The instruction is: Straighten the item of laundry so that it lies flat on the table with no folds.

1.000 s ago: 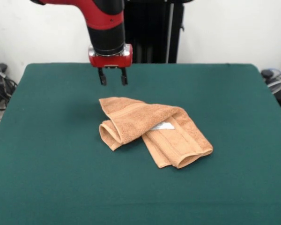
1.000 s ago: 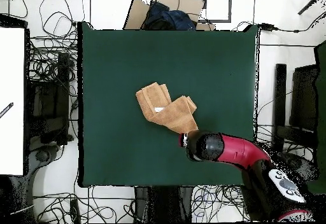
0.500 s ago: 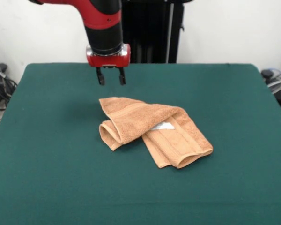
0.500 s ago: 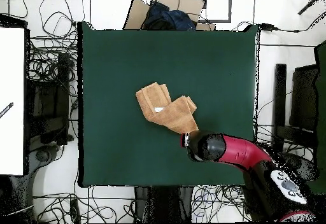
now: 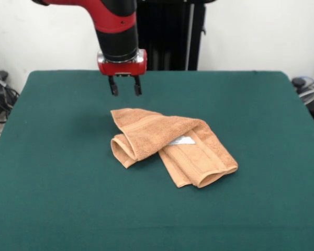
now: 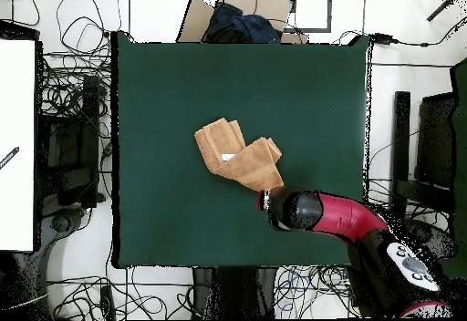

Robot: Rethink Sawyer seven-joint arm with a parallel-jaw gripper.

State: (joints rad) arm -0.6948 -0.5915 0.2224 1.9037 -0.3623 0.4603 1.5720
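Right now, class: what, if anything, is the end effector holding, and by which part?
Nothing. The end effector hangs open above the table, clear of the folded towel.

A plain white wall stands behind; tangled black cables cover the pale floor.

The towel is nubby tan terry cloth, matt. The tabletop looks like flat green felt. The arm's red shell is glossy.
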